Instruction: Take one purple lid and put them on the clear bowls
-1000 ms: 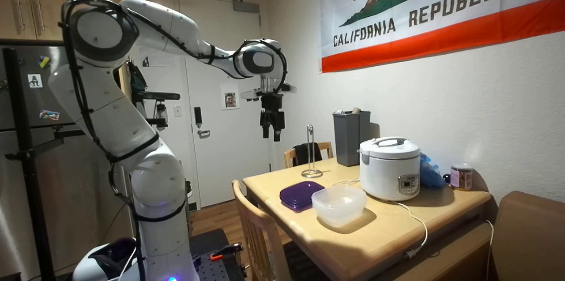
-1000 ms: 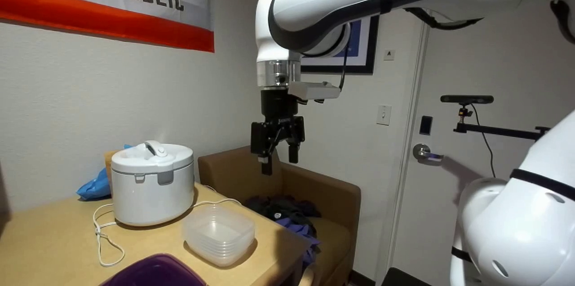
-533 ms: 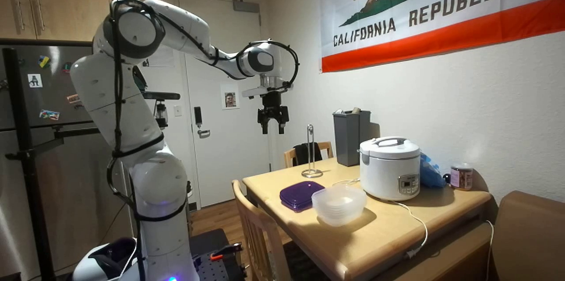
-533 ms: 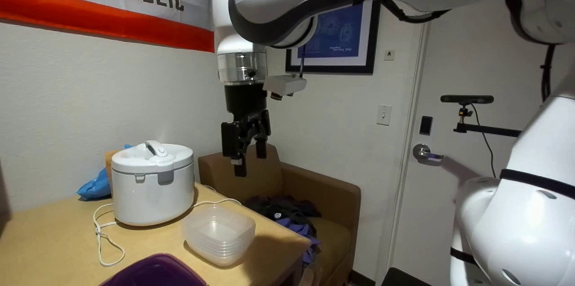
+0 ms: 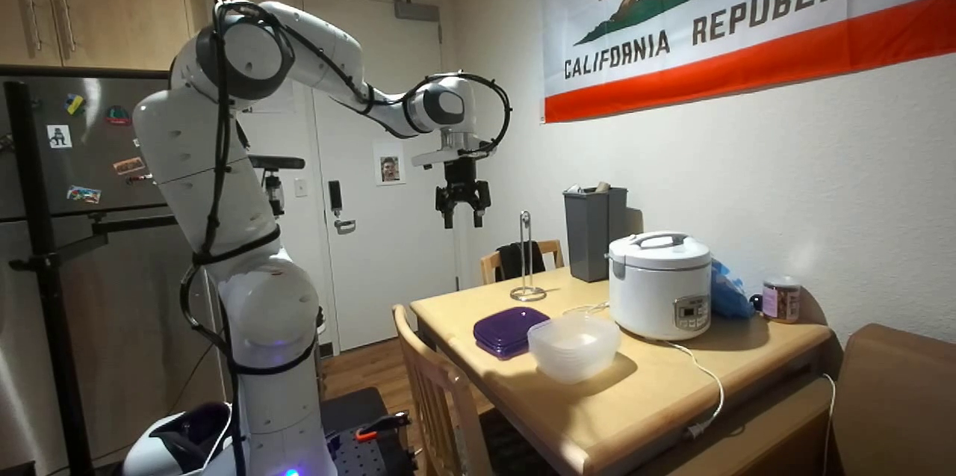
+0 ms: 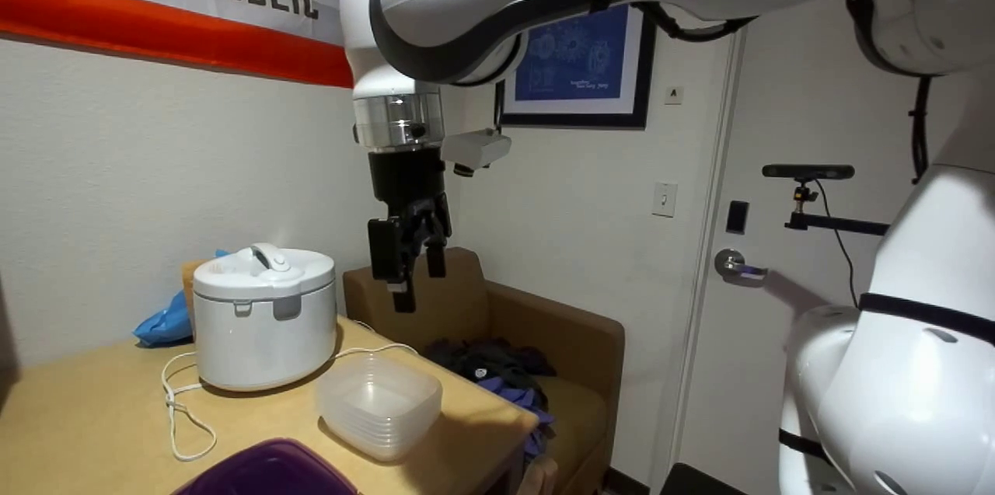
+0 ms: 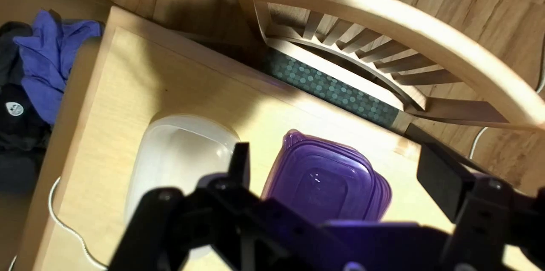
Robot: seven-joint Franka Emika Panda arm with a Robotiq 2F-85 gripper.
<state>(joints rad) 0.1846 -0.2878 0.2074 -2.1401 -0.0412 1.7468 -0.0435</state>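
A stack of several thin purple lids [image 5: 510, 329] lies on the table, and it also shows in an exterior view [image 6: 272, 472], cut off by the lower edge, and in the wrist view [image 7: 321, 177]. The nested clear bowls [image 5: 573, 350] stand right beside the lids, and they show in an exterior view [image 6: 379, 413] and in the wrist view [image 7: 183, 152]. My gripper [image 5: 463, 222] is open and empty, pointing down, well above the table; it also shows in an exterior view [image 6: 420, 285]. In the wrist view the lids appear between its fingers, their near part hidden by the gripper body.
A white rice cooker [image 5: 657, 293] with a loose cord stands behind the bowls. A metal stand [image 5: 527, 267] and a grey bin [image 5: 590, 237] are at the table's far end. A wooden chair [image 7: 396, 20] stands against the table edge. An armchair [image 6: 552, 332] holds clothes.
The arm has swung over toward the table and the gripper has turned, so both fingers now show apart in an exterior view. It stays open. Lids and bowls have not moved.
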